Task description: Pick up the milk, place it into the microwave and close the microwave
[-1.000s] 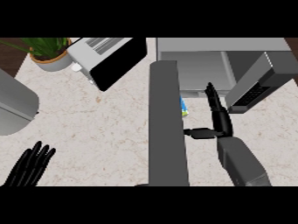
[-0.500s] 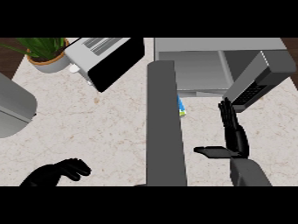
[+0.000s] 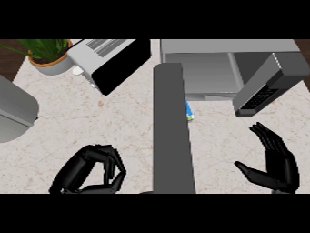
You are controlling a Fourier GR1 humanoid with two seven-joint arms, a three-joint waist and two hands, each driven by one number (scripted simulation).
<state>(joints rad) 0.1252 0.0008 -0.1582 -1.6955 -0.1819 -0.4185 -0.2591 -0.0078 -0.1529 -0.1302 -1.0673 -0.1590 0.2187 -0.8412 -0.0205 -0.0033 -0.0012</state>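
The microwave (image 3: 204,68) stands at the back right with its cavity open. Its grey door (image 3: 172,132) swings out toward me and shows edge-on as a long bar down the middle. Only a blue and green sliver of the milk (image 3: 189,112) shows, on the counter just right of the door and in front of the cavity. My right hand (image 3: 277,166) is open at the lower right, fingers pointing up, well below and right of the milk. Left of the door, my left hand (image 3: 90,173) is at the lower edge with its fingers curled and nothing in it.
The microwave's keypad panel (image 3: 268,88) juts out at the right. A white slot toaster with a dark side panel and a potted plant (image 3: 48,57) stand at the back left. A large grey rounded body (image 3: 3,111) fills the left edge.
My right hand has drawn back from the microwave front, down and to the right, staying open. My left hand has moved right toward the door and curled its fingers.
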